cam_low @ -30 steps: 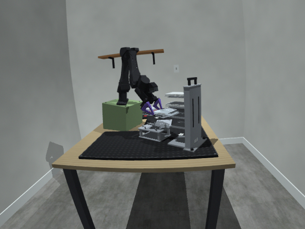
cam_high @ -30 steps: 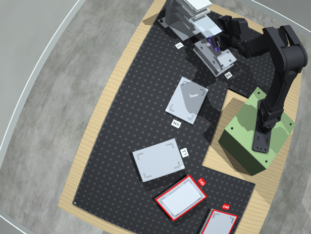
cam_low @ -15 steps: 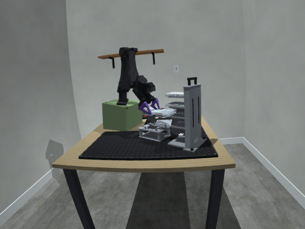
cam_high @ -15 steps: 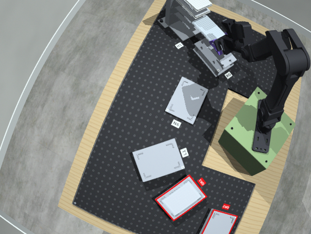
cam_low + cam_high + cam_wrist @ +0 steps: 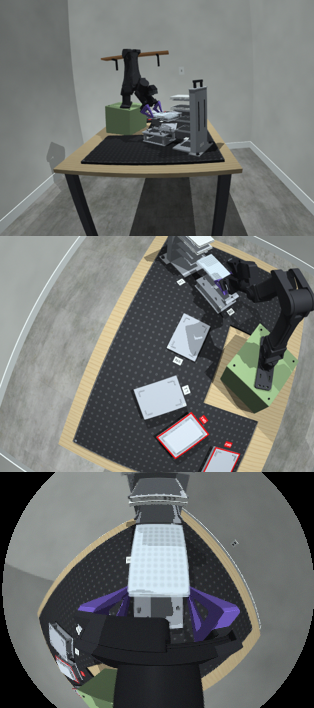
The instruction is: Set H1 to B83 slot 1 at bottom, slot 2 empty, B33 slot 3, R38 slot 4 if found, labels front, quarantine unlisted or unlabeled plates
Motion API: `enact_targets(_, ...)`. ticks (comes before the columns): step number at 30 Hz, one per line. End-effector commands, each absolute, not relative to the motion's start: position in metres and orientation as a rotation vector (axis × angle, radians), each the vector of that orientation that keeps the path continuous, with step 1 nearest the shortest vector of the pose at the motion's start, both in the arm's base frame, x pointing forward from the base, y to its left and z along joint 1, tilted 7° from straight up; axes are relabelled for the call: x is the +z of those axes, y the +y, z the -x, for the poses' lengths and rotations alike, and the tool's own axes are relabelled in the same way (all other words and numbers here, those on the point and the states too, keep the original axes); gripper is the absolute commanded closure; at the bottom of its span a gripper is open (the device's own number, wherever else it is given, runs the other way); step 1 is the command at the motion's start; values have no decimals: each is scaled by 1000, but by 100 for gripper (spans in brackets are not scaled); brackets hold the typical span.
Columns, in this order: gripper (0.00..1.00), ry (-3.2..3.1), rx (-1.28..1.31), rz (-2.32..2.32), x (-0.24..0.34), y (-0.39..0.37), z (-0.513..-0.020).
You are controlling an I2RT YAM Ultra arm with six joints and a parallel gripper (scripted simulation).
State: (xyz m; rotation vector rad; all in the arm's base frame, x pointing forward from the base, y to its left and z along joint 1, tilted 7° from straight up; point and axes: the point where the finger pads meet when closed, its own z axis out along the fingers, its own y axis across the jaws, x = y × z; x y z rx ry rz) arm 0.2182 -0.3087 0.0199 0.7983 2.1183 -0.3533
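We see a white gridded well plate (image 5: 214,267) jutting from the front of the tall grey plate hotel (image 5: 172,251) in the upper centre, over the clear-walled regrip nest (image 5: 213,295). The purple-fingered end effector (image 5: 160,602), spread wide, grips the plate's near short end by its long sides. Open room lies left and below. A black perforated mat (image 5: 121,362) covers the wooden tabletop (image 5: 83,393) in a grey room. Two bare grey nests (image 5: 189,337) sit mid-frame; red-framed quarantine nests (image 5: 199,423) lie at the bottom, and a green pedestal (image 5: 238,385) stands at the right.
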Motion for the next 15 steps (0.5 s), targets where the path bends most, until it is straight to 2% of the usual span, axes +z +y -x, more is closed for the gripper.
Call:
enact_targets(1,14,2093,-373,-777,28,-307,-214)
enact_targets(15,14,2093,-373,-777,26,-297,-202)
